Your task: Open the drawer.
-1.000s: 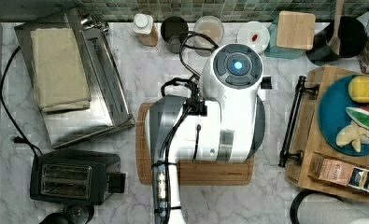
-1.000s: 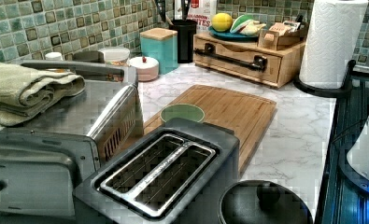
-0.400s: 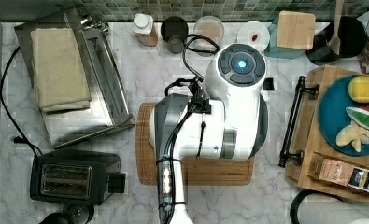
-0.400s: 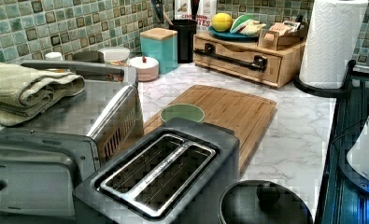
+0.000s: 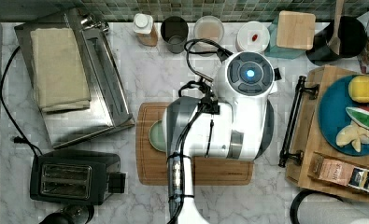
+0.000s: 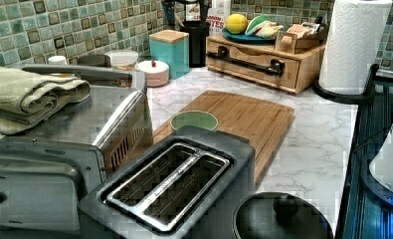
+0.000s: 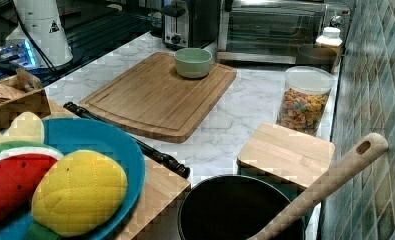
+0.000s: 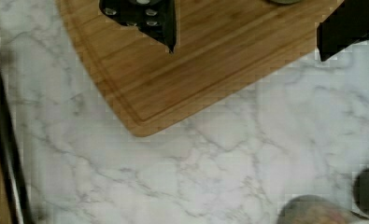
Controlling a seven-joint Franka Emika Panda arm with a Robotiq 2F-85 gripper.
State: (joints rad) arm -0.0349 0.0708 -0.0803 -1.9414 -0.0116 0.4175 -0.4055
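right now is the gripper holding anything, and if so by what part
Nothing is held. The gripper is open above the cutting board and the marble counter, with the drawer's black handle off to one side, untouched.

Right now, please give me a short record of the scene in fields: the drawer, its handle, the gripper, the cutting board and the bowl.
drawer: closed, in a wooden box under the blue plate
handle: long black bar, nothing touching it
gripper: open, above the cutting board's corner, empty
cutting board: flat on the marble counter
bowl: green, on the board
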